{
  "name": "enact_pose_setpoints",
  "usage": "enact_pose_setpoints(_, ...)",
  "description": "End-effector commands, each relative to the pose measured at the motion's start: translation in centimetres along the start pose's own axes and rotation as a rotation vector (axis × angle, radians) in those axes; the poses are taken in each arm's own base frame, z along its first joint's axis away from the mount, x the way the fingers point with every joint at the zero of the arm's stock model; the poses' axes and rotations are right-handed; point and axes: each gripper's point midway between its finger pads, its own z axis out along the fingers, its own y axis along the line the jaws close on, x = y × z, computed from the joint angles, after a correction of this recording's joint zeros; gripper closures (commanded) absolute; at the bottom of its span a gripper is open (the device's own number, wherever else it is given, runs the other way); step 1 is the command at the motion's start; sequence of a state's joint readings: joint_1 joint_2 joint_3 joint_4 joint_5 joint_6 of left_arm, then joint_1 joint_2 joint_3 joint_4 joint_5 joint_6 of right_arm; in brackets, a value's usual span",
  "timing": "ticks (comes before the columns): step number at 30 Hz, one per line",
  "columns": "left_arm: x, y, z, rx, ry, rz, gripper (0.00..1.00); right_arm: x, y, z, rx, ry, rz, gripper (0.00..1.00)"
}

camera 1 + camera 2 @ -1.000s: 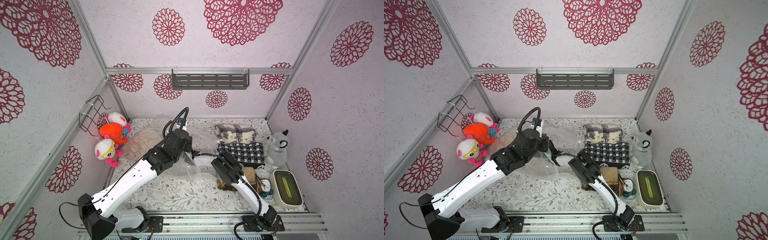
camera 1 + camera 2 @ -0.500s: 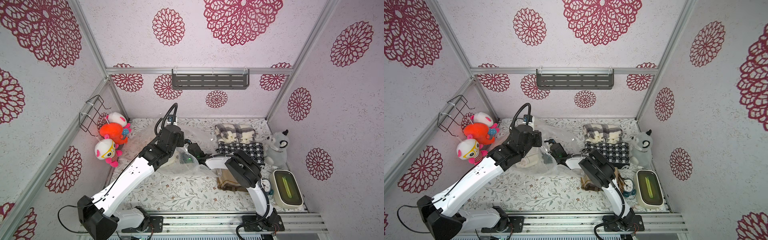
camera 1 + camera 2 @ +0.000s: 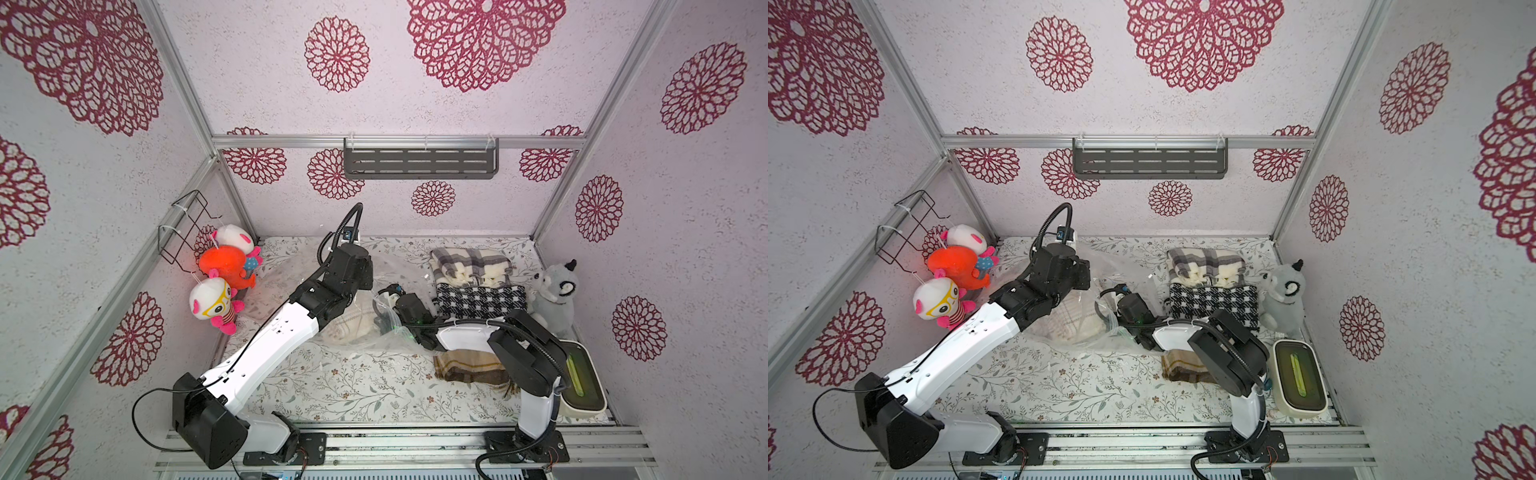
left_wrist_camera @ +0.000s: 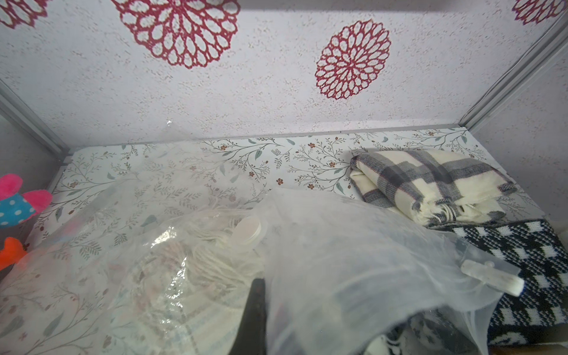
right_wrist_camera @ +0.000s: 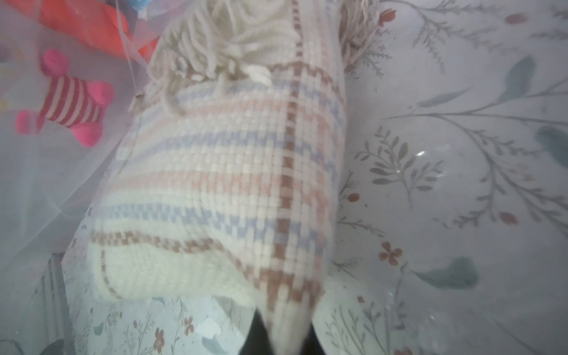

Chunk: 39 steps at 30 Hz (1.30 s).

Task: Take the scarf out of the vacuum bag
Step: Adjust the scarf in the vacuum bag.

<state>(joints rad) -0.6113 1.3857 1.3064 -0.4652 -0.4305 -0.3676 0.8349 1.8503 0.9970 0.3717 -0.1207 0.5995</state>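
- We see the folded woven scarf (image 5: 221, 190) as cream, crossed by pale blue, pink and brown check lines.
- The clear crinkly plastic vacuum bag (image 4: 338, 246) is colourless; its small round valve cap (image 4: 249, 229) is white.
- The folded plaid scarf (image 4: 424, 181) is grey on cream.
- The folded knitted scarf (image 3: 478, 301) is black-and-white checked.
- The folded striped scarf (image 3: 469, 365) looks tan and brown to us, though it is half hidden.

The scarf (image 3: 353, 328) lies inside the vacuum bag (image 3: 390, 270) on the table (image 3: 353, 390). To its right sit two folded scarves (image 3: 478, 301), one behind the other; a third folded scarf (image 3: 469, 365) lies nearer the front. Plush toys (image 3: 224, 266) cluster at the left wall.
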Motion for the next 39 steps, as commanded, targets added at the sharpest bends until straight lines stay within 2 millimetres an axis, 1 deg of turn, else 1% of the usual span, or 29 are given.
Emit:
enact_pose_setpoints(1,0.1,0.4,0.2,-0.004,-0.010,-0.007,1.00,-2.6,0.1,-3.0,0.024,-0.085,-0.039,1.00)
enact_pose_setpoints(3,0.3,0.5,0.2,-0.005,-0.009,-0.006,1.00,-2.3,0.1,-3.8,0.017,-0.069,-0.042,1.00)
enact_pose_setpoints(5,0.6,0.3,0.1,0.009,-0.005,-0.005,1.00,-2.1,-0.4,-4.7,0.025,-0.060,-0.046,1.00)
enact_pose_setpoints(9,1.5,-0.4,-0.4,0.071,0.014,-0.006,1.00,-2.2,-3.1,-7.5,0.087,-0.079,-0.029,1.00)
enact_pose_setpoints(10,1.8,-0.7,-0.5,0.094,0.022,-0.006,1.00,-2.0,-3.7,-8.2,0.095,-0.077,-0.030,1.00)
enact_pose_setpoints(12,2.6,-2.0,-1.0,0.179,0.042,-0.013,1.00,-1.4,-4.9,-9.4,0.112,-0.052,-0.038,1.00)
enact_pose_setpoints(15,4.1,-3.6,-1.3,0.237,0.060,0.006,1.00,-0.7,-6.0,-11.1,0.082,-0.046,-0.025,1.00)
enact_pose_setpoints(16,4.7,-3.8,-1.2,0.224,0.074,0.021,1.00,-0.5,-6.2,-11.6,0.077,-0.047,-0.019,1.00)
enact_pose_setpoints(17,5.2,-3.6,-0.9,0.186,0.085,0.033,1.00,-0.3,-6.4,-12.1,0.079,-0.046,-0.022,1.00)
enact_pose_setpoints(19,6.3,-2.9,-0.1,0.126,0.102,0.049,1.00,0.0,-6.2,-12.8,0.055,-0.036,-0.028,1.00)
enact_pose_setpoints(22,9.0,-2.9,1.5,0.107,0.172,0.077,1.00,0.0,-5.6,-13.5,0.027,-0.032,-0.023,1.00)
enact_pose_setpoints(24,10.4,-3.0,2.1,0.100,0.197,0.075,1.00,0.1,-6.4,-12.9,0.059,-0.028,-0.010,1.00)
enact_pose_setpoints(26,10.9,-3.0,2.4,0.106,0.186,0.067,1.00,0.6,-6.9,-11.1,0.066,-0.006,0.016,1.00)
enact_pose_setpoints(27,11.1,-2.8,2.4,0.100,0.184,0.067,1.00,0.8,-6.6,-10.0,0.054,0.000,0.019,1.00)
enact_pose_setpoints(28,11.2,-2.1,2.5,0.060,0.174,0.068,1.00,1.1,-6.0,-9.1,0.049,0.006,0.010,1.00)
enact_pose_setpoints(30,11.5,0.3,2.8,-0.051,0.161,0.076,1.00,1.4,-5.0,-7.4,0.098,0.023,-0.037,1.00)
enact_pose_setpoints(31,11.8,1.2,3.0,-0.078,0.168,0.071,1.00,1.4,-4.6,-6.7,0.117,0.022,-0.052,1.00)
enact_pose_setpoints(33,12.4,2.6,3.4,-0.096,0.178,0.058,1.00,1.4,-3.4,-4.5,0.108,0.041,-0.057,1.00)
enact_pose_setpoints(36,12.9,4.3,3.7,-0.145,0.185,0.055,1.00,1.7,-3.2,-1.6,0.123,0.072,-0.033,1.00)
enact_pose_setpoints(39,12.9,6.8,4.4,-0.222,0.174,0.046,1.00,1.8,-3.1,1.0,0.107,0.070,0.023,1.00)
